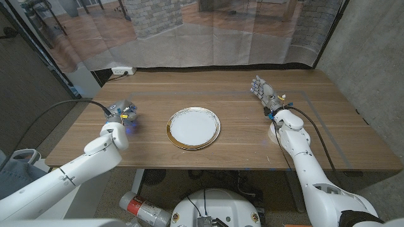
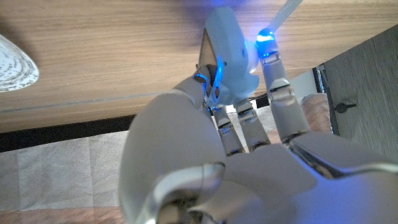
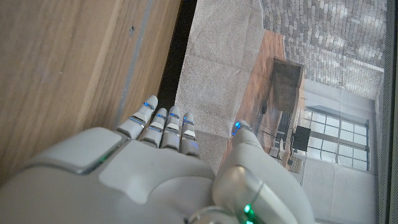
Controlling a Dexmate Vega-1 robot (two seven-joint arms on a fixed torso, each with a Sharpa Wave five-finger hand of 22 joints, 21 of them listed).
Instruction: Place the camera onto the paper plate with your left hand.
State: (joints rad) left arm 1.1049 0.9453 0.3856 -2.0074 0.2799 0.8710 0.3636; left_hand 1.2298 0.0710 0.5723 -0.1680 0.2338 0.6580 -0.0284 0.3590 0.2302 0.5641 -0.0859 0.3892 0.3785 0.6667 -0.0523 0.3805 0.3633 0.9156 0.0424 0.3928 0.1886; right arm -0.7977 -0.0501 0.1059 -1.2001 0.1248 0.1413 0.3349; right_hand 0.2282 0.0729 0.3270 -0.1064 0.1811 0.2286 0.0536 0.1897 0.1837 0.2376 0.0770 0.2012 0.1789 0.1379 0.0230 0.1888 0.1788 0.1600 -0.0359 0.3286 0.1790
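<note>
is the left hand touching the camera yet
Touching. In the left wrist view the left hand has its fingers wrapped on the small white camera.

lab test cell | concrete wall (image 1: 369, 44) | plastic curtain (image 1: 208, 31) | wooden table (image 1: 240, 135)

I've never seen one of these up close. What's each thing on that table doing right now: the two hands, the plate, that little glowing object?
left hand: fingers closed around the camera
camera: small, pale, held in the left hand, beside the plate
paper plate: bare, lying on the table
right hand: holding nothing, fingers extended
table: wooden, carrying the plate
</note>
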